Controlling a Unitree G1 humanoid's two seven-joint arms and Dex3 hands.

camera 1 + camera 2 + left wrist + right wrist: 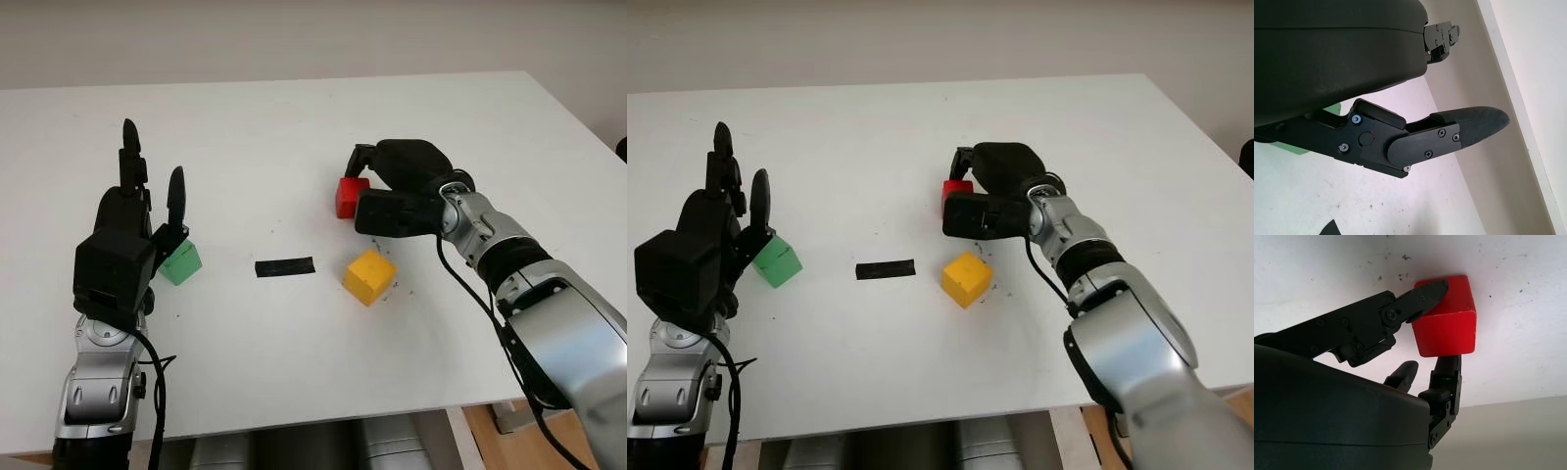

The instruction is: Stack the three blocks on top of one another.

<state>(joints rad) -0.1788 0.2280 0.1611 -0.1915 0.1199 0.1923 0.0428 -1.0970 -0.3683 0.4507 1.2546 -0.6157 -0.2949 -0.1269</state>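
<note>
- My right robot hand (364, 191) reaches over the middle of the white worktop (294, 127) and pinches the small red cube-shaped block (350, 197); in the right wrist view one fingertip (1432, 289) presses on the block's top edge and another finger (1448, 369) meets its opposite side.
- The red block sits at the tips of that hand's fingers, to the left of the palm.
- The small yellow cube-shaped block (369, 276) lies on the worktop nearer to me than the red block, near but apart from it, just beside my right wrist.
- A short strip of black tape (284, 266) lies flat to the left of the yellow block.
- My left robot hand (147, 211) is raised at the left side of the worktop, open and holding nothing.
- The small green cube-shaped block (182, 262) sits on the worktop just beside that hand's thumb side.
</note>
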